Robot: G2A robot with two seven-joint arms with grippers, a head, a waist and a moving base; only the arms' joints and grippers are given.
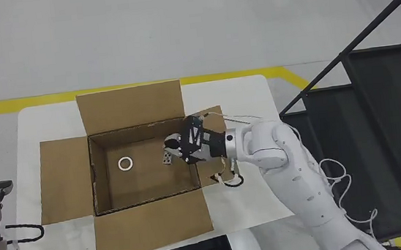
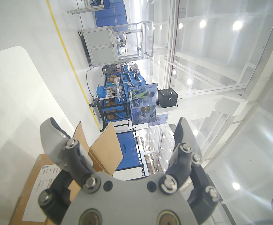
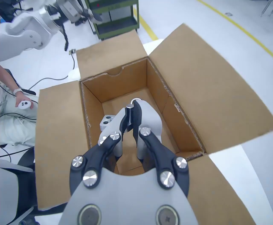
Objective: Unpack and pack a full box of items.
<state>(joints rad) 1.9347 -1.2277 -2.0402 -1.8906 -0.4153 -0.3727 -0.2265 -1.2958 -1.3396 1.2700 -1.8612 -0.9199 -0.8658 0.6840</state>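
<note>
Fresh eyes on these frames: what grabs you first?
The open cardboard box, flaps spread on the white table, with the right claw down inside it, shut on a small metal block. On the box floor lies a white ring. The left claw is open and empty, out past the box's left flap.
</note>
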